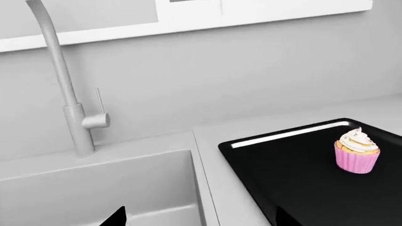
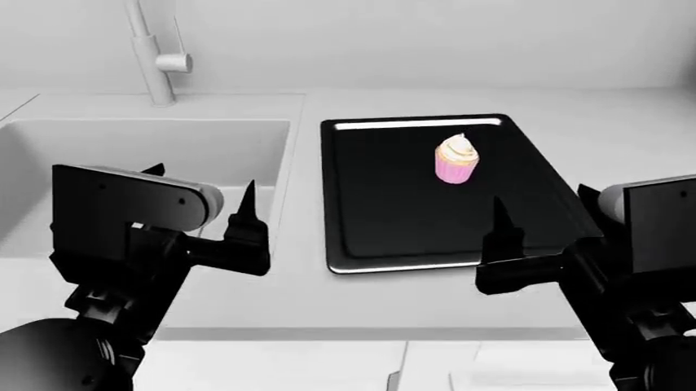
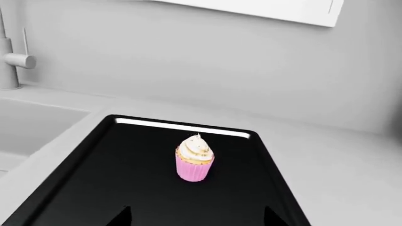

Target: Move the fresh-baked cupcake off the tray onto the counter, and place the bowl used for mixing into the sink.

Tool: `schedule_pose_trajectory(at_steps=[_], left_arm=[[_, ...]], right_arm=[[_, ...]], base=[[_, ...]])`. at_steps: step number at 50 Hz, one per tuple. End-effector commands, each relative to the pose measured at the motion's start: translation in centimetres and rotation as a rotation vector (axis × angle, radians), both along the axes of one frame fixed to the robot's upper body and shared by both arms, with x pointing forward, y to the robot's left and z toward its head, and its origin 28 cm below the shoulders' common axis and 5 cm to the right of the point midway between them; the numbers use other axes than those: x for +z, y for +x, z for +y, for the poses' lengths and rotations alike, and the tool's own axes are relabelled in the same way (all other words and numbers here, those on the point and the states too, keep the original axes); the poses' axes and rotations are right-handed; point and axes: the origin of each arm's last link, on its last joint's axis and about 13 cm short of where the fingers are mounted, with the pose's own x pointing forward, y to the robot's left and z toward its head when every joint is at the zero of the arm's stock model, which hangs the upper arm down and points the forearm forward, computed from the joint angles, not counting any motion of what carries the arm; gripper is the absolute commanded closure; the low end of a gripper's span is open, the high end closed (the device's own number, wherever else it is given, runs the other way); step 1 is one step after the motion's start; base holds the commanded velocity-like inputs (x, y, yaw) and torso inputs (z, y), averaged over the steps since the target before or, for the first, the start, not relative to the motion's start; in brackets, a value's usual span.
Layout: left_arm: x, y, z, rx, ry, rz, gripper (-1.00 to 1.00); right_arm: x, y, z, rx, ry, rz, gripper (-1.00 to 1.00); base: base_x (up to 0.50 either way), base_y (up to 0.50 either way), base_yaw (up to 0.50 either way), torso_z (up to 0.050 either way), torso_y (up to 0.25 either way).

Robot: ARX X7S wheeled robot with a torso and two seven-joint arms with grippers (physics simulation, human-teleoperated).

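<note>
The cupcake [image 2: 457, 160] with its pink wrapper and white frosting stands upright on the far right part of the black tray [image 2: 381, 204]. It also shows in the left wrist view [image 1: 357, 151] and the right wrist view [image 3: 195, 160]. My left gripper [image 2: 201, 183] is open and empty, above the sink's right edge, left of the tray. My right gripper [image 2: 544, 199] is open and empty, above the tray's near right corner, short of the cupcake. The sink [image 2: 130, 155] is left of the tray. The bowl is out of view.
The tall faucet [image 2: 147, 49] stands behind the sink by the back wall. The grey-white counter [image 2: 609, 122] runs right of the tray and in a narrow strip [image 1: 210, 160] between sink and tray. The counter's front edge is just below my grippers.
</note>
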Motion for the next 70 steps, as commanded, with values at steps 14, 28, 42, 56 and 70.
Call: schedule_pose_trajectory(at_steps=[14,28,42,56,70], left_arm=[[0.2,0.1,-0.1,-0.002,0.011,-0.004,-1.00],[-0.2,0.1,0.0,-0.002,0.008,0.001,-1.00],[-0.5,0.3,-0.2,-0.009,-0.006,0.007,-1.00],[-0.2,0.1,-0.1,-0.005,-0.003,0.003,-1.00],[-0.3,0.3,-0.2,-0.009,-0.003,0.001,-1.00]], right_arm=[[-0.4,0.4,-0.2,-0.007,-0.004,0.008,-1.00],[-0.7,0.4,-0.2,-0.011,-0.009,0.012,-1.00],[1.2,3.0,-0.1,-0.013,0.127,-0.015,-1.00],[2.4,8.3,-1.4,-0.021,0.125,0.170,-1.00],[0.7,10.4,-1.5,0.008,0.073,0.295,-1.00]], base=[[0.29,0.00,0.00,0.000,0.001],[0.28,0.00,0.00,0.000,0.001],[0.00,0.00,0.00,0.000,0.001],[0.00,0.00,0.00,0.000,0.000],[0.00,0.00,0.00,0.000,0.000]])
